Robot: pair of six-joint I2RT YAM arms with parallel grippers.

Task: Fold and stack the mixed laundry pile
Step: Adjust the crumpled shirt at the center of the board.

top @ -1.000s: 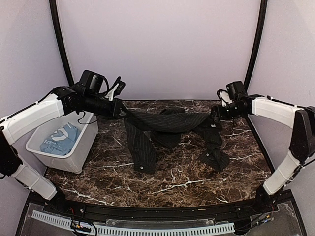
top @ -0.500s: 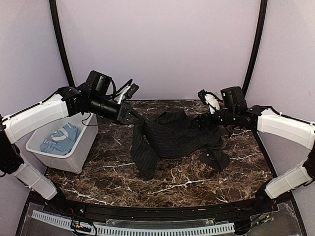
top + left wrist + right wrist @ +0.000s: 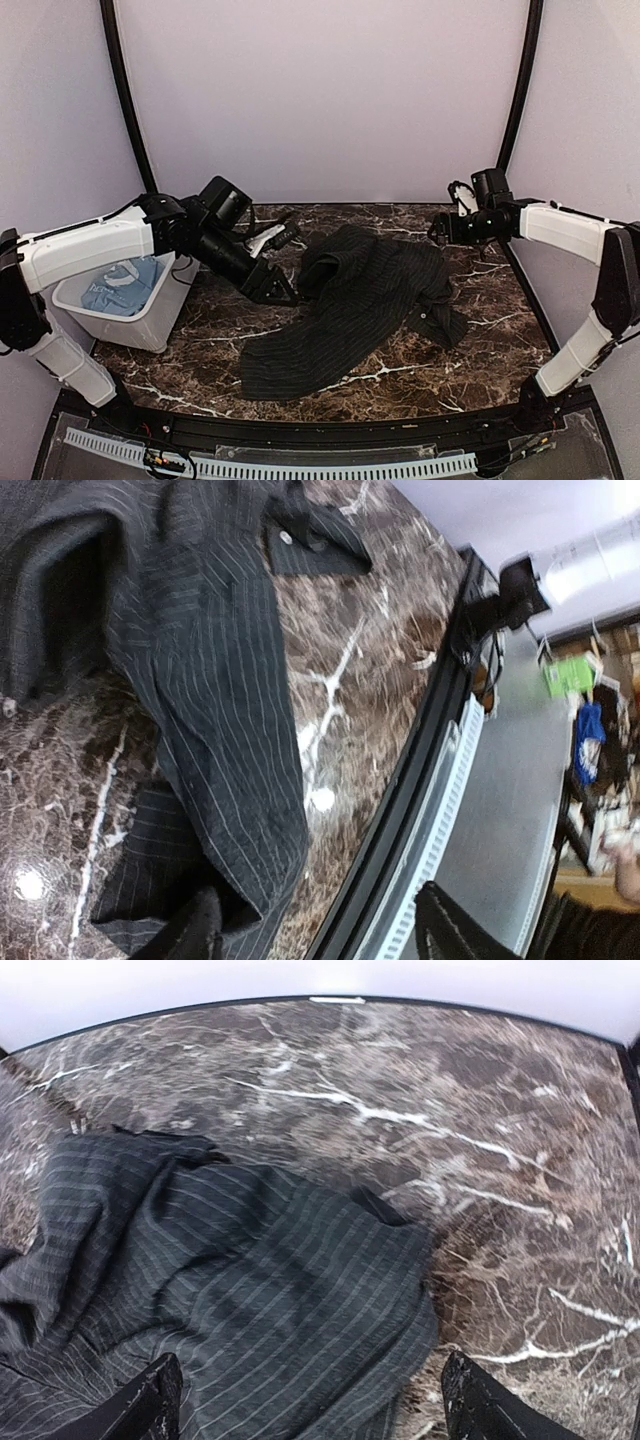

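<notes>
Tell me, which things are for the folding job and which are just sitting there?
For the job: black pinstriped shirt.
Just there: white plastic bin holding the light blue T-shirt; marble table.

**Work cell: marble-pattern table inside a pale panelled enclosure**

The dark brown marble-patterned tabletop with white veins (image 3: 400, 375) ends at its near edge in a black curved rim (image 3: 330, 425), and a white perforated strip (image 3: 300, 468) lies below that rim. Plain pale lilac wall panels (image 3: 320, 90) close the back and both sides. Two black curved struts (image 3: 122, 90) rise at the rear corners. A white rectangular plastic bin (image 3: 120, 322) stands at the table's left side. In the left wrist view a glare spot (image 3: 28, 883) marks the tabletop. Beyond the rim are a grey flat surface (image 3: 500, 810) and a bright strip light (image 3: 590, 560).
</notes>
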